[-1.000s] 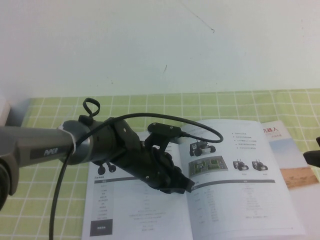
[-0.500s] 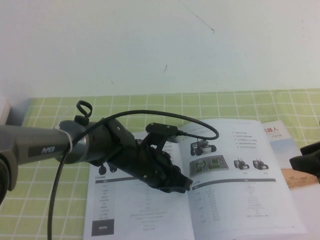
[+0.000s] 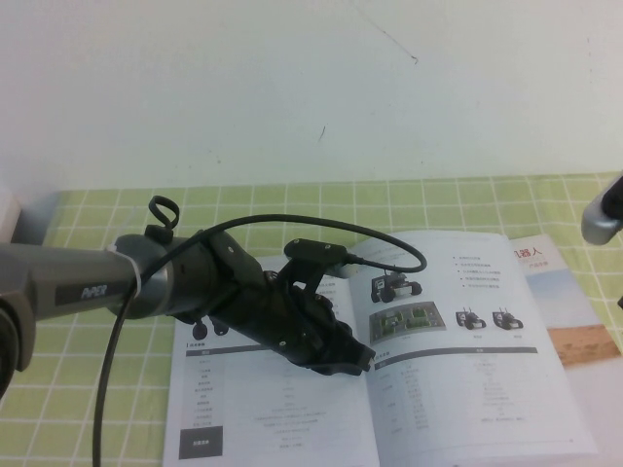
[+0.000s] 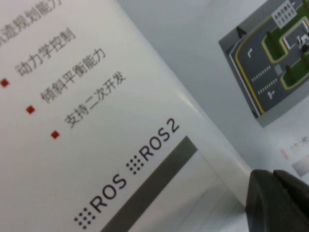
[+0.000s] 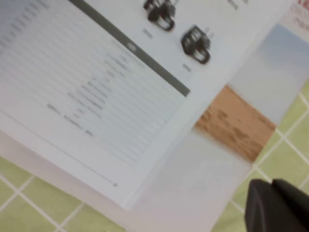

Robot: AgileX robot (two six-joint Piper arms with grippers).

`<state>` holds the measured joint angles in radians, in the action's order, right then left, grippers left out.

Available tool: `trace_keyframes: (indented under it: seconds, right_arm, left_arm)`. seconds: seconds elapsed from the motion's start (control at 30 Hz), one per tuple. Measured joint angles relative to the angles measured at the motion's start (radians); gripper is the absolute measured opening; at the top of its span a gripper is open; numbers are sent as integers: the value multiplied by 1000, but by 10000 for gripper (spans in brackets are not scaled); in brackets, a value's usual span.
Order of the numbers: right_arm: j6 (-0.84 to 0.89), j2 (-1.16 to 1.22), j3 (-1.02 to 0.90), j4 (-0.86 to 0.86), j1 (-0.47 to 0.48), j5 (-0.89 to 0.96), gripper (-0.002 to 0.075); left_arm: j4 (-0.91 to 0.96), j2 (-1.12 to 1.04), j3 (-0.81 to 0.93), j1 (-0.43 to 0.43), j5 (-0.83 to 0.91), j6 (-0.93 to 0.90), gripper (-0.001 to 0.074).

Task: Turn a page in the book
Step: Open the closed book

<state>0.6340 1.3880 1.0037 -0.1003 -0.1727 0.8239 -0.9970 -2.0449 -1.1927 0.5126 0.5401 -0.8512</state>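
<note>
The book (image 3: 292,409) lies open on the green checked cloth. The page (image 3: 467,370) with several small black wheeled robots, a green board picture and a table is its right-hand sheet and lies flat. It also shows in the right wrist view (image 5: 96,96). My left gripper (image 3: 362,358) reaches across the left-hand sheet and is shut and empty over the centre fold. In the left wrist view its shut fingertips (image 4: 273,175) sit beside the fold, near the green board picture (image 4: 270,58). My right gripper (image 5: 271,184) is shut and empty, above the cloth just off the book's outer edge.
A lower sheet with an orange-brown picture (image 3: 584,345) sticks out under the page on the right, also visible in the right wrist view (image 5: 236,121). A grey part of the right arm (image 3: 602,219) shows at the right edge. The green cloth (image 3: 97,389) surrounds the book; a white wall is behind.
The right arm has turned at the right edge: its dark gripper is gone from the high view and a grey arm part shows higher up. The left arm shifted slightly, then stayed still.
</note>
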Motion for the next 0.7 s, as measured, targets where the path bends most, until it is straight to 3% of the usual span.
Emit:
trace_keyframes:
  seconds: [0.13,0.33,0.4,0.57,0.7]
  right_arm:
    - [-202,48,-20,167,-36,-38,7]
    - [-316,198,-36,139,-18,-119,37]
    - [-323,242,-36,100,-9,-135,103]
    - [-326,317,-36,-19,1,-184,370]
    - [-323,328,-36,-109,1,-246,421]
  left_arm:
    - [-2,0,0,0,0,-6,-4]
    - [-36,-2,0,0,1,-42,-4]
    - [-43,-2,0,0,2,-47,-4]
    - [-47,-2,0,0,3,-54,-2]
    - [-51,-2,0,0,3,-54,-3]
